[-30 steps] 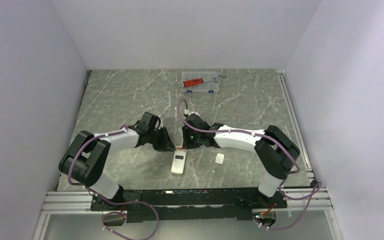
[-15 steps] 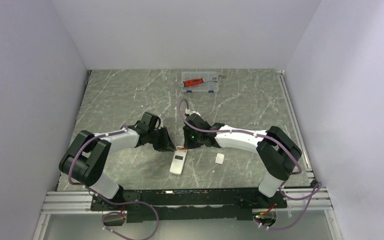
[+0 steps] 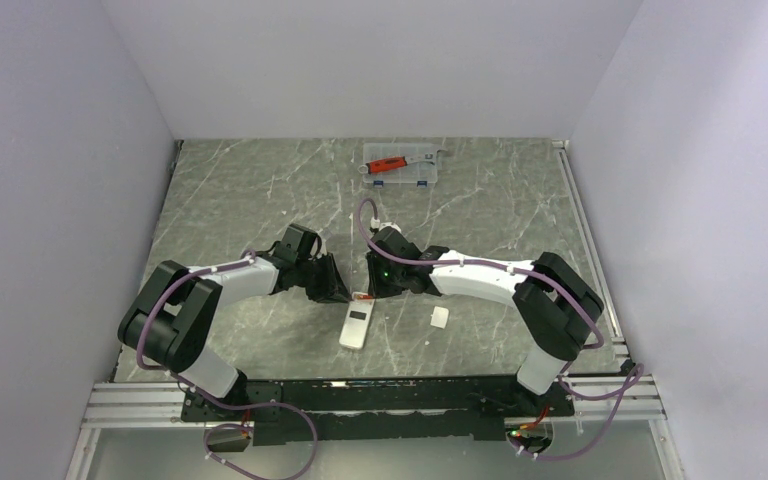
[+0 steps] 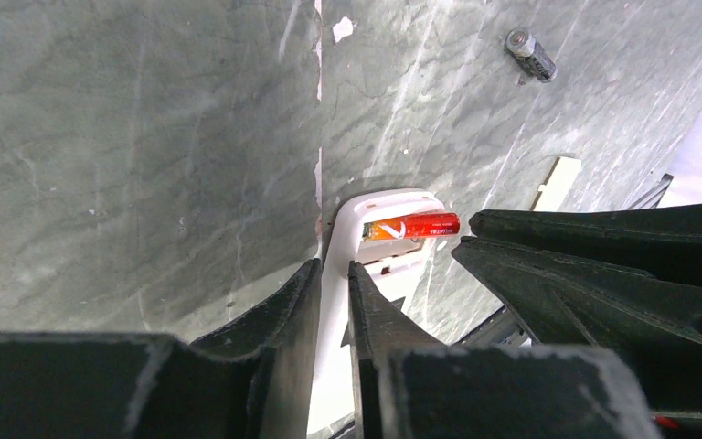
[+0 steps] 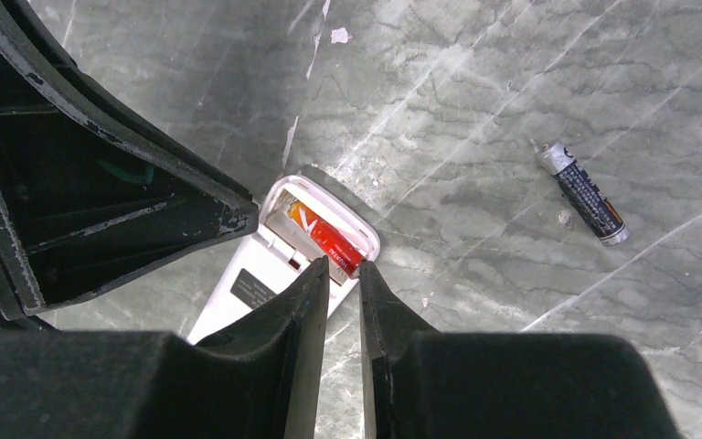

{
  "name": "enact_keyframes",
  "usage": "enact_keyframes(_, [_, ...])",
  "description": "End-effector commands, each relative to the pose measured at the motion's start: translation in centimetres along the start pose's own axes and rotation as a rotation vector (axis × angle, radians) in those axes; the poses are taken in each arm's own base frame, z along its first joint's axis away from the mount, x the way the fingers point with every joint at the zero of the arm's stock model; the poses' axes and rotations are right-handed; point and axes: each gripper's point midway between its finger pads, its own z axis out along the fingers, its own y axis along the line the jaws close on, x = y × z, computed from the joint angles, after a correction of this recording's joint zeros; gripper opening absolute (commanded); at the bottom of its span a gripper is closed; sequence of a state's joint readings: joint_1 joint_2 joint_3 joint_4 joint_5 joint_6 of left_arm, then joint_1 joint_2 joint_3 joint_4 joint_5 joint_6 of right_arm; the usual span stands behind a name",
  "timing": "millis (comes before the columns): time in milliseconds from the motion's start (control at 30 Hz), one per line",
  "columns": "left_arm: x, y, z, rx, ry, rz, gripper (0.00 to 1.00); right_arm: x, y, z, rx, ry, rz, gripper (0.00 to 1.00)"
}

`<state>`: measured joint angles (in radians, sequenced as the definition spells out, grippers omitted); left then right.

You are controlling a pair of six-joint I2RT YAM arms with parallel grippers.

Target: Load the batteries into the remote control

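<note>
The white remote control [image 3: 356, 327] lies back-up between the two arms, its battery recess at the far end. My left gripper [image 4: 334, 267] is slightly open at the remote's [image 4: 379, 206] side wall, which shows white between the fingers. A red-orange battery [image 5: 322, 238] lies slanted in the recess of the remote [image 5: 260, 274]. My right gripper [image 5: 344, 267] is slightly open at that battery's raised end. In the left wrist view the same battery [image 4: 411, 226] lies across the recess. A second, dark battery [image 5: 580, 192] lies loose on the table to the right, apart from both grippers.
A small white square plastic piece [image 3: 440, 317] lies right of the remote. At the back of the table stands a clear plastic case [image 3: 402, 170] with a red-handled silver tool [image 3: 392, 162] on it. The two grippers [image 3: 355, 290] stand almost tip to tip over the remote's far end.
The remote's near end has swung very slightly to the left. Both arms and their grippers look unchanged.
</note>
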<state>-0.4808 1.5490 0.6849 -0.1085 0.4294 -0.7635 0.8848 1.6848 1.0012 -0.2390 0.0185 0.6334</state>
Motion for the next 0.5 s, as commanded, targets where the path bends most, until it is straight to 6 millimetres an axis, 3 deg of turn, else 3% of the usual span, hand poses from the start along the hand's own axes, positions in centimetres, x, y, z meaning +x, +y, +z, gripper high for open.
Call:
enact_keyframes(0, [-1.4, -1.6, -0.4, 0.048, -0.036, 0.034, 0.24, -0.6, 0.4, -0.6, -0.018, -0.025, 0.015, 0.21])
enact_keyframes(200, [-2.0, -1.9, -0.6, 0.039, -0.052, 0.048, 0.33, -0.4, 0.4, -0.6, -0.025, -0.022, 0.018, 0.21])
enact_keyframes(467, [-2.7, -3.1, -0.8, 0.072, -0.056, 0.068, 0.32, -0.2, 0.4, -0.6, -0.029, -0.021, 0.024, 0.21])
